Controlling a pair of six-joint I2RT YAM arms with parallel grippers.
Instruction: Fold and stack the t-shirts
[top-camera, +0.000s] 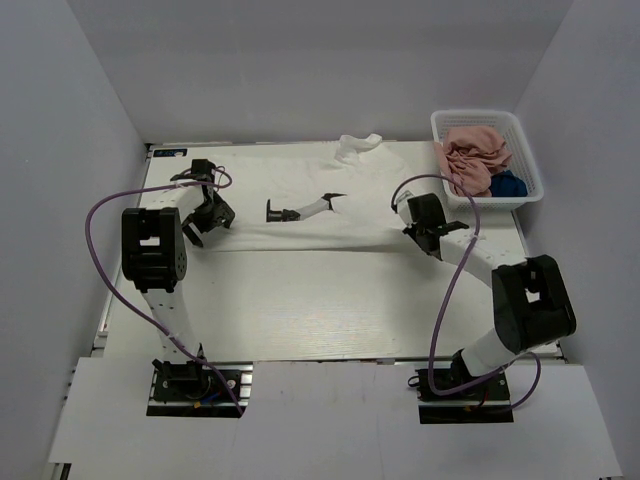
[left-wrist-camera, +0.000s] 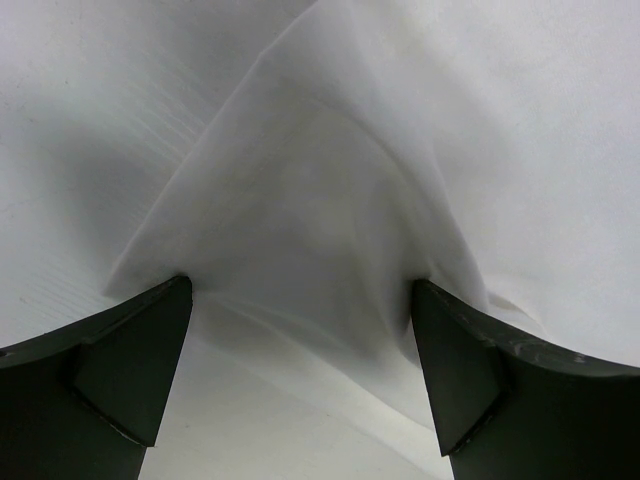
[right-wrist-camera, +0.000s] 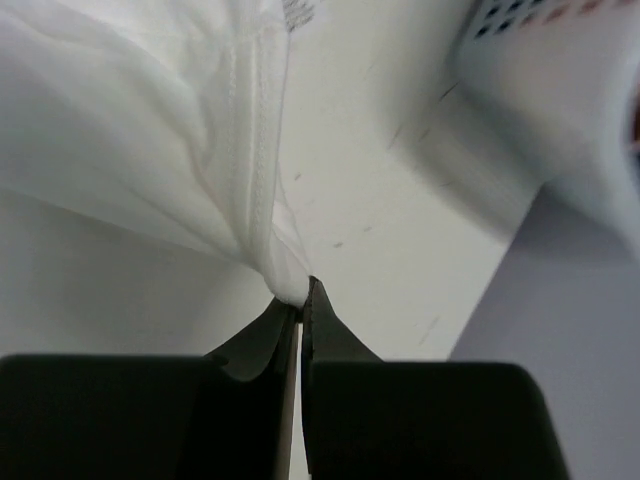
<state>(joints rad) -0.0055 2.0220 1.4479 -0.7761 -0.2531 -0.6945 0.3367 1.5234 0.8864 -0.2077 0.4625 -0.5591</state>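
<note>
The white t-shirt (top-camera: 330, 232) with its small black print (top-camera: 300, 210) lies spread across the far part of the table, collar toward the back. My left gripper (top-camera: 207, 216) is at its left edge. In the left wrist view that gripper (left-wrist-camera: 300, 295) is open wide, with a peaked corner of the white cloth (left-wrist-camera: 320, 200) between the jaws. My right gripper (top-camera: 413, 232) is at the shirt's right edge. In the right wrist view it (right-wrist-camera: 301, 292) is shut on a bunched hem of the white shirt (right-wrist-camera: 130, 120). The dusty pink shirt (top-camera: 472, 155) and the navy shirt (top-camera: 508, 185) lie crumpled in the basket.
The white lattice basket (top-camera: 480, 116) stands at the back right corner of the table, close to my right gripper; it also shows in the right wrist view (right-wrist-camera: 560, 80). Grey walls enclose the table on three sides.
</note>
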